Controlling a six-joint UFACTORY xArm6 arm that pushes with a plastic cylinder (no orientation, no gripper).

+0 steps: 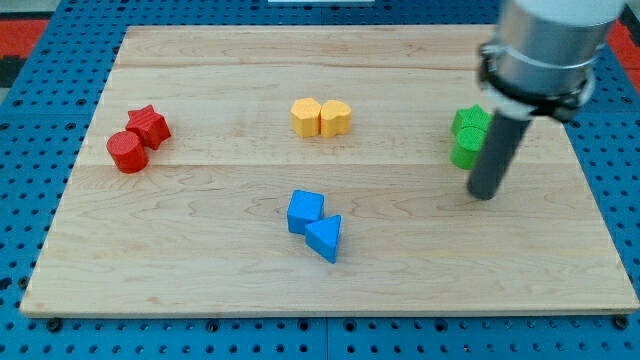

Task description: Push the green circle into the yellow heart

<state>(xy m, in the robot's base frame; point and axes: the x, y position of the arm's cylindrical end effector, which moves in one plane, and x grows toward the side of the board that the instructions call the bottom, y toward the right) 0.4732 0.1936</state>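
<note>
The green circle [466, 148] sits near the right edge of the wooden tabletop [200, 260], pressed against a second green block [470, 121] of unclear shape, which lies just toward the view's top from it. The dark rod partly covers the circle's right side, and my tip [483, 194] rests on the wood just to the view's lower right of the circle, very near it; whether they touch cannot be told. This arm carries no end effector that opens or closes: it ends in the plain rod, which holds nothing.

Taking the green circle as landmark, the yellow heart [336, 118] lies well to the view's left and slightly toward the top, touching a yellow hexagon-like block [306, 116] on its far side. Farther left and toward the view's bottom from the circle lie a blue cube [305, 211] and a blue triangle [324, 239], touching each other. Far to the view's left of the circle, near the opposite edge, a red cylinder [127, 152] touches a red star [149, 125].

The tabletop is pale planked wood with visible grain. It rests on a blue perforated board [30, 200] that shows on all sides of it. At the view's top left corner, a patch of red surface [30, 25] shows beyond the board.
</note>
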